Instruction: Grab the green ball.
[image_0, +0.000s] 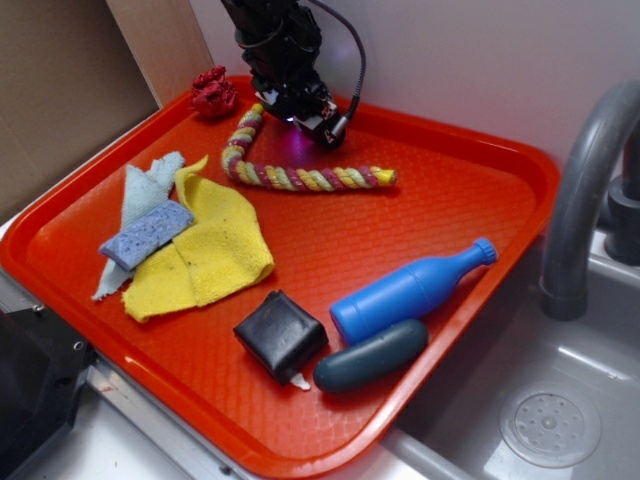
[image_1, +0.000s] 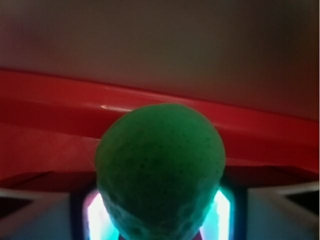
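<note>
We see the gripper (image_0: 300, 105) clamped around the green ball (image_1: 160, 170) at the far edge of the red tray (image_0: 460, 200), which also holds a rope (image_0: 300, 178).

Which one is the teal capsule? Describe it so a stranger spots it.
On the red tray, find the edge nearest the sink. The teal capsule lies beside the blue bottle and black block. It alone is teal, smooth and rounded at both ends.
</note>
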